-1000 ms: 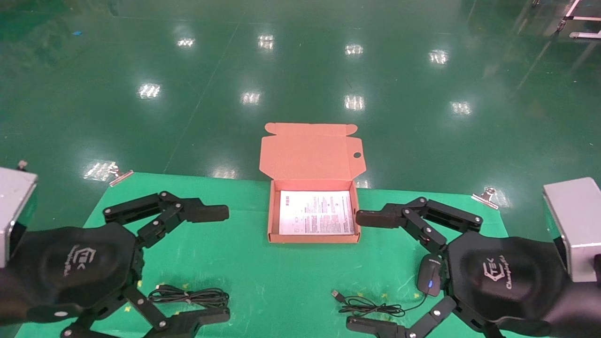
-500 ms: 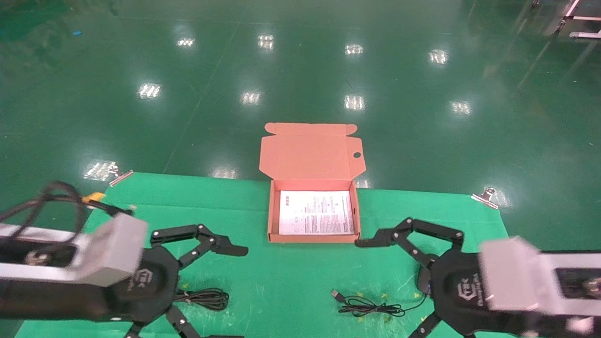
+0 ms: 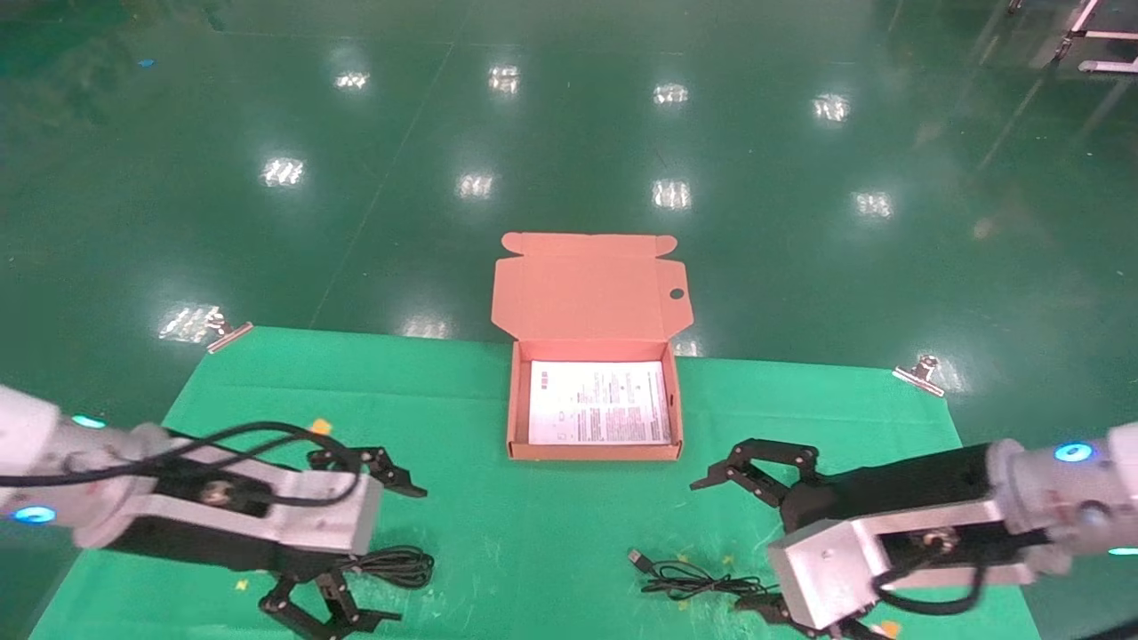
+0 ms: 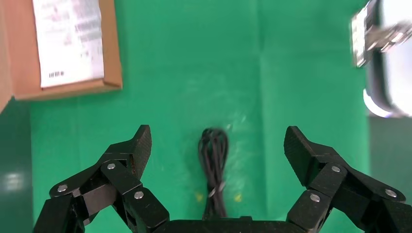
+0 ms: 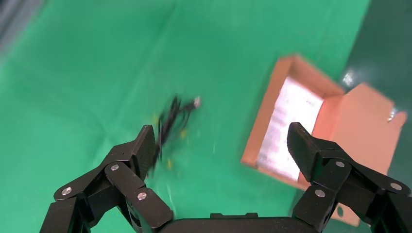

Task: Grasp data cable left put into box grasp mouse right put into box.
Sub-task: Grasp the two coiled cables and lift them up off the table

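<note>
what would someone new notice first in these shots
The open salmon-orange box stands out at the far middle of the green mat, its lid flap back and a white printed sheet as its floor. Nearer, the left pincer hangs open straddling the bundled data cable, and the right pincer hangs open near the loose mouse cord.

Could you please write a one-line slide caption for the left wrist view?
Open left gripper poised over the bundled data cable on the green mat, with the box off to one side.
</note>
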You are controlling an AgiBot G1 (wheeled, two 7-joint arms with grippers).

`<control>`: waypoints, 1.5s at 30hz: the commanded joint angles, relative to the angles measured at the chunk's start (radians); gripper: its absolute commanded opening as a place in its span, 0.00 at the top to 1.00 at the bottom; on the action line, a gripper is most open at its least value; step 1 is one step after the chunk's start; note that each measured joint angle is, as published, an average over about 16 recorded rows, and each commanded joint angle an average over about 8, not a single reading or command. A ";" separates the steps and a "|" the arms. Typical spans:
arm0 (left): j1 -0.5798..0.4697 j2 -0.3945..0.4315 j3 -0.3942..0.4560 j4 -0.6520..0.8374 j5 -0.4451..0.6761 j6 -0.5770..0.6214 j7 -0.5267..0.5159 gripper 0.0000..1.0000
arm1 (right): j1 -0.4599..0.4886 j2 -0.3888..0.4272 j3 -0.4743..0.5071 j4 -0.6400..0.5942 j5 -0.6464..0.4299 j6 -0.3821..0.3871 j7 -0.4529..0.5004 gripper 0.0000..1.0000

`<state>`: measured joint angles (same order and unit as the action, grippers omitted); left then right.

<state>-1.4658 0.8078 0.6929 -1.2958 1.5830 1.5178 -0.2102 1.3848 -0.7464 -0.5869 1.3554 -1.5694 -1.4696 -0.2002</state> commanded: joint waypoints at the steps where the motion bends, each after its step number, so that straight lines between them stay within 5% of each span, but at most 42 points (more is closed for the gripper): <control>1: -0.016 0.022 0.033 -0.008 0.074 -0.011 0.003 0.00 | 0.012 -0.025 -0.030 0.001 -0.075 0.018 -0.034 0.00; 15: 0.035 0.132 0.147 0.106 0.390 -0.161 -0.027 0.00 | -0.086 -0.121 -0.144 -0.029 -0.410 0.185 0.001 0.00; 27: 0.077 0.202 0.123 0.421 0.381 -0.323 0.022 0.00 | -0.112 -0.239 -0.153 -0.281 -0.466 0.269 0.114 0.00; 36: 0.062 0.258 0.120 0.591 0.375 -0.386 0.102 0.01 | -0.084 -0.331 -0.165 -0.485 -0.491 0.334 0.084 0.00; 44: 0.059 0.268 0.113 0.675 0.364 -0.412 0.142 1.00 | -0.085 -0.355 -0.163 -0.553 -0.496 0.384 0.055 0.98; 45: 0.058 0.268 0.112 0.678 0.364 -0.414 0.144 1.00 | -0.084 -0.356 -0.163 -0.556 -0.496 0.386 0.055 1.00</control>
<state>-1.4071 1.0752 0.8063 -0.6284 1.9482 1.1077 -0.0724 1.3009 -1.1006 -0.7503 0.8066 -2.0656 -1.0893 -0.1421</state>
